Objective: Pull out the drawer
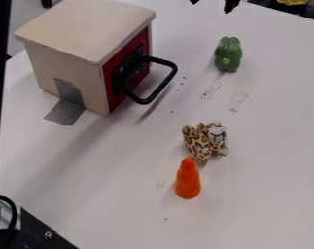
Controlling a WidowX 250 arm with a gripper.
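At the top edge, right of centre, the tips of my black gripper (213, 3) hang into view, spread apart with nothing between them. The cream box (81, 29) stands at the upper left and holds the drawer (108, 80), whose red front lies about level with the box's side. A black bar handle (164, 86) sticks out from that front toward the right. The gripper is above and to the right of the handle in the view, clear of it.
A green pepper (228, 54) lies right of the handle. Lower down are a leopard-print plush toy (198, 141) and an orange carrot (187, 179). Grey tape (68, 104) joins the box to the white table (263, 170). Black hardware (39, 232) occupies the lower left corner.
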